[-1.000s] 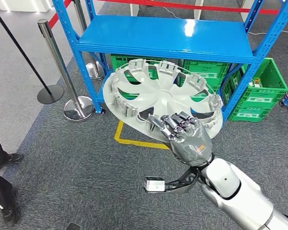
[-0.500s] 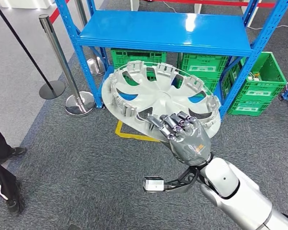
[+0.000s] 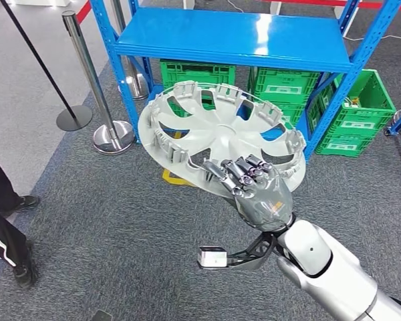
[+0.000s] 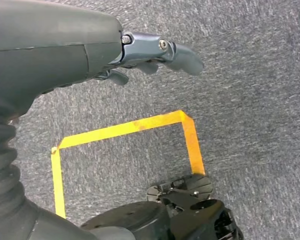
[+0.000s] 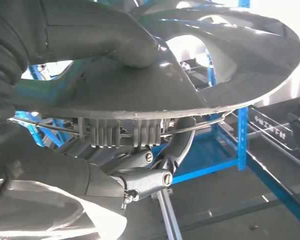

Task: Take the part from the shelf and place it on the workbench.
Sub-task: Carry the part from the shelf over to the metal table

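A silver wheel cover (image 3: 224,137), the part, hangs in the air in front of the blue shelf (image 3: 228,40), inner side up with its clips and wire ring showing. My right hand (image 3: 256,190) grips its near rim, fingers curled over the edge. In the right wrist view the thumb (image 5: 114,37) presses one face of the wheel cover (image 5: 201,75) and the fingers (image 5: 167,160) hook the clips on the other. My left hand (image 4: 103,45) hangs over grey carpet, fingers stretched out, holding nothing.
Green crates (image 3: 357,114) stand under and beside the shelf. Two chrome stanchions (image 3: 100,100) with a black belt post (image 3: 62,100) stand at left. A person's legs (image 3: 4,227) are at the left edge. Yellow floor tape (image 3: 170,177) marks the carpet.
The whole picture has shifted slightly: the shelf and crates sit a little higher and the person's legs further in, so the camera moved. The hand's grip on the wheel cover is unchanged.
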Tool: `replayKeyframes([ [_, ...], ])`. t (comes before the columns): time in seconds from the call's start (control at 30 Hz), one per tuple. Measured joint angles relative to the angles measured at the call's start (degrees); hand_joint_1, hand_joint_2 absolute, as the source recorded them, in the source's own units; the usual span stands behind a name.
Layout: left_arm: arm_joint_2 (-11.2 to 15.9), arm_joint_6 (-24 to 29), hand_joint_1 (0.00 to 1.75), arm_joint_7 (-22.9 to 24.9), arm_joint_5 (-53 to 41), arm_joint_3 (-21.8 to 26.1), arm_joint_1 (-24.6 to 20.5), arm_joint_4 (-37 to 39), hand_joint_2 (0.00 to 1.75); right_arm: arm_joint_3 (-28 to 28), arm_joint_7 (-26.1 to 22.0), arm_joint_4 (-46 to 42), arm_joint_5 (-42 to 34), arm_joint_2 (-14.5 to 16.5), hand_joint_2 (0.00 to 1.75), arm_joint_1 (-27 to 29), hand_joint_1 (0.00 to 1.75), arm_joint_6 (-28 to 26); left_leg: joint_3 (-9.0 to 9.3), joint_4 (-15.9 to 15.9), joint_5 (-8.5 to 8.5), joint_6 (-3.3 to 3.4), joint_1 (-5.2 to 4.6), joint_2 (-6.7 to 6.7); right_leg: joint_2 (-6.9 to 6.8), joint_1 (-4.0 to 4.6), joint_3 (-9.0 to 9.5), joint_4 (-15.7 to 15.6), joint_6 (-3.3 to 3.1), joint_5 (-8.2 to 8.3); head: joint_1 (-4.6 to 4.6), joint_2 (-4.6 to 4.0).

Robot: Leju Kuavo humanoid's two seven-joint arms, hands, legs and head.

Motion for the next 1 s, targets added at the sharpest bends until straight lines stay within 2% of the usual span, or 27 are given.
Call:
replayKeyframes([
  [0.07,0.09,0.0,0.0,-0.43,-0.11,-0.22,-0.08,0.0,1.75,0.03,0.02,0.02,0.03,0.06,1.75,0.06,1.75,-0.01,-0.5,0.5,-0.34,-0.62,0.13,-0.03,-0.02,-0.23,-0.39,-0.11,-0.54,0.53,-0.02,0.0],
  [0.1,0.14,0.0,0.0,-0.76,-0.03,-0.38,-0.11,0.0,1.75,0.03,0.04,0.04,0.05,0.08,1.75,0.08,1.75,-0.02,-1.08,1.91,-1.54,-1.02,0.23,-0.08,-0.1,-0.37,-0.55,-0.21,-0.83,0.82,-0.14,0.0],
  [0.13,0.21,0.0,0.0,-1.11,0.17,-0.54,-0.14,0.0,1.75,0.04,0.07,0.05,0.05,0.09,1.75,0.08,1.75,-0.03,-2.06,4.47,-3.4,-1.42,0.39,-0.12,-0.19,-0.5,-0.71,-0.28,-1.09,1.08,-0.27,0.0],
  [0.2,0.26,0.0,0.0,-1.75,0.85,-0.8,-0.26,0.0,1.75,0.04,0.09,0.08,0.09,0.1,1.75,0.09,1.75,-0.08,-4.75,11.98,-7.6,-2.12,0.74,-0.13,-0.31,-0.49,-1.15,-0.21,-1.34,1.4,-0.51,0.0],
  [0.23,0.25,0.0,0.0,-1.98,1.17,-0.91,-0.32,0.0,1.75,0.05,0.09,0.1,0.11,0.1,1.75,0.11,1.75,-0.09,-5.67,14.93,-8.75,-2.31,0.89,-0.12,-0.34,-0.49,-1.35,-0.15,-1.36,1.51,-0.51,0.0],
  [0.27,0.24,0.0,0.0,-2.17,1.44,-1.01,-0.38,0.0,1.75,0.07,0.09,0.12,0.12,0.1,1.75,0.13,1.75,-0.11,-5.78,16.13,-8.87,-2.42,1.02,-0.12,-0.34,-0.49,-1.52,-0.07,-1.33,1.6,-0.52,0.0],
  [0.3,0.25,0.0,0.0,-2.31,1.68,-1.09,-0.41,0.0,1.75,0.08,0.09,0.14,0.13,0.1,1.75,0.16,1.75,-0.12,-4.9,15.19,-7.97,-2.44,1.13,-0.12,-0.32,-0.49,-1.64,0.0,-1.29,1.66,-0.52,0.0],
  [0.33,0.26,0.0,0.0,-2.44,1.9,-1.14,-0.44,0.0,1.75,0.08,0.09,0.14,0.13,0.1,1.75,0.18,1.75,-0.13,-3.27,12.52,-6.38,-2.4,1.21,-0.12,-0.29,-0.49,-1.7,0.08,-1.25,1.7,-0.53,0.0],
  [0.4,0.35,0.0,0.0,-2.89,2.33,-1.29,-0.57,0.0,1.75,0.08,0.08,0.14,0.15,0.11,1.75,0.17,1.75,-0.17,0.69,5.0,-3.29,-2.1,1.22,-0.2,-0.22,-0.39,-1.88,0.29,-1.01,1.78,-0.52,0.0],
  [0.43,0.39,0.0,0.0,-3.28,2.61,-1.43,-0.68,0.01,1.75,0.08,0.08,0.14,0.19,0.12,1.75,0.16,1.75,-0.2,1.9,2.39,-2.64,-1.84,1.15,-0.24,-0.21,-0.29,-2.13,0.42,-0.77,1.88,-0.5,0.0],
  [0.47,0.46,0.0,0.0,-3.68,2.96,-1.63,-0.79,0.01,1.75,0.07,0.09,0.13,0.21,0.13,1.75,0.15,1.75,-0.22,2.44,0.86,-2.48,-1.57,1.07,-0.28,-0.2,-0.2,-2.45,0.53,-0.47,2.03,-0.48,0.0],
  [0.53,0.64,0.0,0.0,-4.29,3.64,-2.14,-0.9,0.02,1.75,0.05,0.14,0.13,0.26,0.12,1.75,0.16,1.75,-0.26,2.22,0.39,-2.61,-0.96,0.99,-0.29,-0.21,-0.14,-2.98,0.56,0.2,2.34,-0.44,0.0],
  [0.6,0.75,0.0,0.0,-4.57,4.12,-2.59,-0.99,0.03,1.75,0.03,0.17,0.13,0.27,0.11,1.75,0.17,1.75,-0.26,2.01,0.04,-2.22,-0.2,1.12,-0.2,-0.15,-0.24,-3.84,1.68,0.75,1.25,-0.39,0.0],
  [0.63,0.77,0.0,0.0,-4.7,4.34,-2.76,-1.11,0.04,1.75,0.02,0.17,0.13,0.27,0.1,1.75,0.17,1.75,-0.25,1.9,-0.15,-1.99,0.22,1.18,-0.15,-0.1,-0.28,-4.9,3.86,0.95,-0.24,-0.35,0.0],
  [0.7,0.81,0.0,0.0,-4.99,4.82,-3.08,-1.5,0.15,1.75,0.02,0.17,0.14,0.29,0.11,1.75,0.19,1.75,-0.22,1.48,-0.18,-1.67,0.82,1.05,-0.12,-0.04,-0.34,-8.26,11.39,1.2,-4.19,-0.32,0.0],
  [0.73,0.83,0.0,0.0,-5.1,4.97,-3.28,-1.68,0.25,1.75,0.02,0.17,0.14,0.3,0.11,1.75,0.21,1.75,-0.21,1.28,-0.17,-1.55,0.97,0.93,-0.12,-0.03,-0.35,-9.85,15.09,1.26,-5.58,-0.33,0.0],
  [0.77,0.83,0.0,0.0,-5.19,5.09,-3.49,-1.79,0.36,1.75,0.03,0.17,0.15,0.31,0.12,1.75,0.23,1.75,-0.19,1.14,-0.15,-1.45,1.08,0.8,-0.12,-0.03,-0.35,-10.66,17.19,1.26,-6.01,-0.34,0.0],
  [0.8,0.83,0.0,0.0,-5.26,5.14,-3.66,-1.87,0.46,1.75,0.03,0.18,0.15,0.32,0.13,1.75,0.23,1.75,-0.17,1.07,-0.13,-1.38,1.13,0.69,-0.13,-0.03,-0.35,-10.37,17.05,1.19,-5.33,-0.34,0.0],
  [0.83,0.83,0.0,0.0,-5.34,5.15,-3.78,-1.92,0.57,1.75,0.04,0.18,0.15,0.32,0.12,1.75,0.23,1.75,-0.16,1.06,-0.11,-1.33,1.14,0.58,-0.16,-0.04,-0.34,-8.93,14.57,0.99,-3.68,-0.33,0.0],
  [0.9,0.78,0.0,0.0,-5.6,5.15,-3.93,-2.05,0.78,1.75,0.02,0.18,0.15,0.32,0.11,1.75,0.15,1.75,-0.16,1.0,0.02,-1.25,1.01,0.34,-0.22,-0.11,-0.19,-4.59,6.66,0.33,-0.18,-0.35,0.0],
  [0.93,0.77,0.0,0.0,-5.75,5.15,-4.04,-2.17,0.91,1.75,0.0,0.19,0.14,0.32,0.11,1.75,0.05,1.75,-0.16,0.77,0.19,-1.16,0.82,0.23,-0.24,-0.15,-0.09,-2.87,3.4,0.05,0.7,-0.34,0.0],
  [1.0,0.76,0.0,0.0,-5.99,5.15,-4.29,-2.42,1.2,1.75,-0.03,0.19,0.12,0.33,0.12,1.75,-0.05,1.75,-0.16,0.14,0.45,-0.83,0.22,0.11,-0.22,-0.11,0.11,-1.78,0.99,-0.22,0.79,-0.4,0.0],
])
